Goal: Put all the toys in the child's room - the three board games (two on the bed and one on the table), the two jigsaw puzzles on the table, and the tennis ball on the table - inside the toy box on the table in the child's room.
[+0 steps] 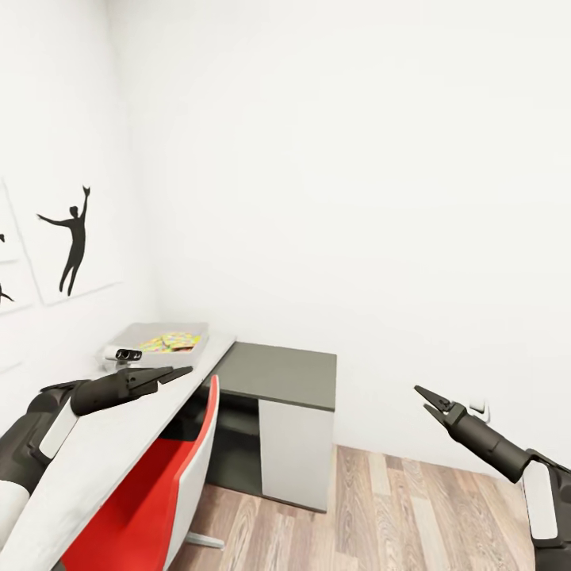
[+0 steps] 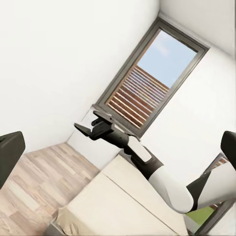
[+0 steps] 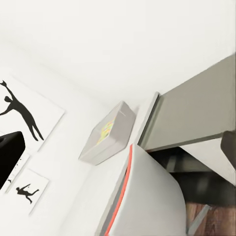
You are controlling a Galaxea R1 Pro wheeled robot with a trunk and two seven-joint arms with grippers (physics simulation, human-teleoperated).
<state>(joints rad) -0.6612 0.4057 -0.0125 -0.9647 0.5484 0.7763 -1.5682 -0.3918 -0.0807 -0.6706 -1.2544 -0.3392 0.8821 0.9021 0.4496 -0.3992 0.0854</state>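
Note:
The toy box (image 1: 135, 333) stands at the far end of the pale grey table (image 1: 119, 444), against the wall. A jigsaw puzzle (image 1: 170, 342) with a bright piece pattern lies inside it. The right wrist view shows the toy box (image 3: 118, 130) from the side, with the jigsaw puzzle (image 3: 104, 132) in it. My left gripper (image 1: 182, 371) hovers open and empty over the table, just short of the box. Over the floor to the right my right gripper (image 1: 423, 399) is open and empty, also seen as the right gripper (image 2: 84, 125) in the left wrist view. The beige bed (image 2: 123, 196) lies under it there.
A red-and-white chair (image 1: 170, 476) is pushed against the table's near side. The dark grey cabinet (image 1: 277, 373) with a white door joins the table at the corner. Silhouette prints (image 1: 73, 238) hang on the left wall. Wood floor (image 1: 396, 507) spreads to the right. A tall window (image 2: 147, 83) stands behind the bed.

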